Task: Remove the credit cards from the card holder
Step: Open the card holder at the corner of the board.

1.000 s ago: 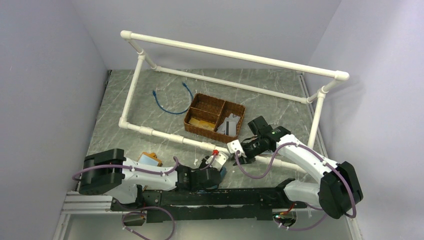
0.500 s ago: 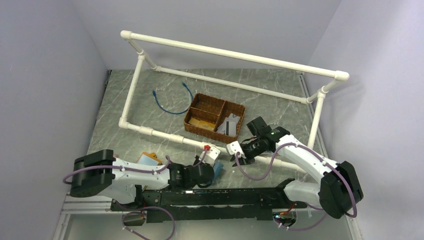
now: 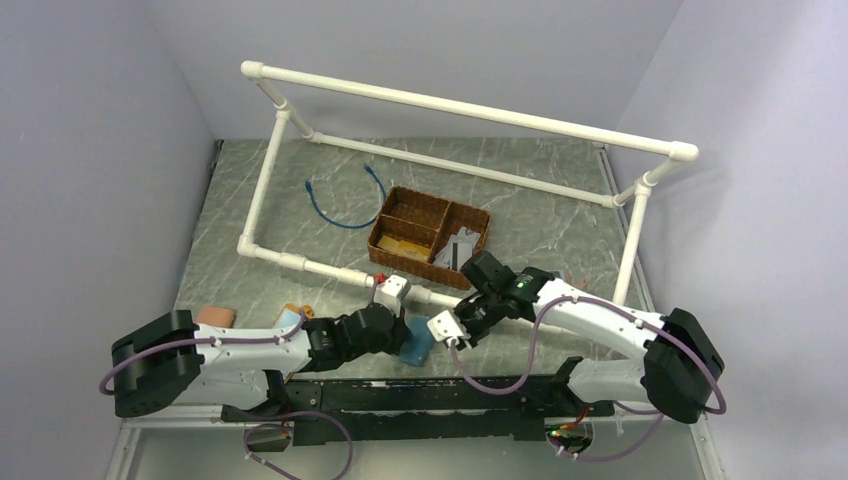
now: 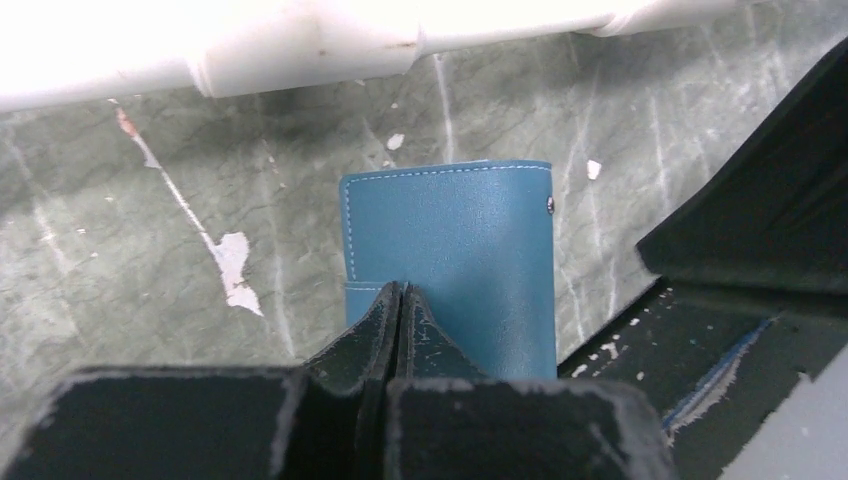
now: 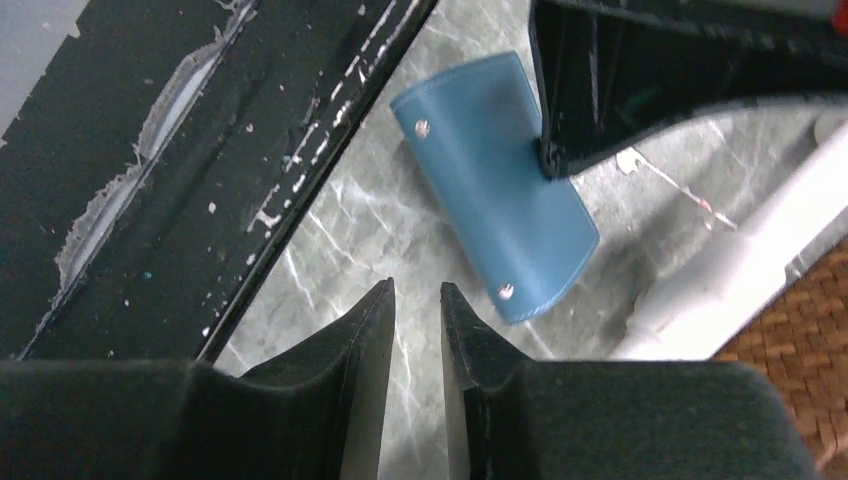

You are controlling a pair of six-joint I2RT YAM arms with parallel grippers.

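left arm (image 3: 240, 346) reached one card holder (image 4: 450, 260) (jaws shut).

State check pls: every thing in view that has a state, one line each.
card holder: closed, lying flat on the table, two snaps showing.
credit cards: none visible, not out yet.
left gripper: jaws shut, tips at the holder's near edge; can't confirm a pinch.
right gripper: jaws slightly open, empty, beside the holder, not touching it.
basket: items inside, untouched.
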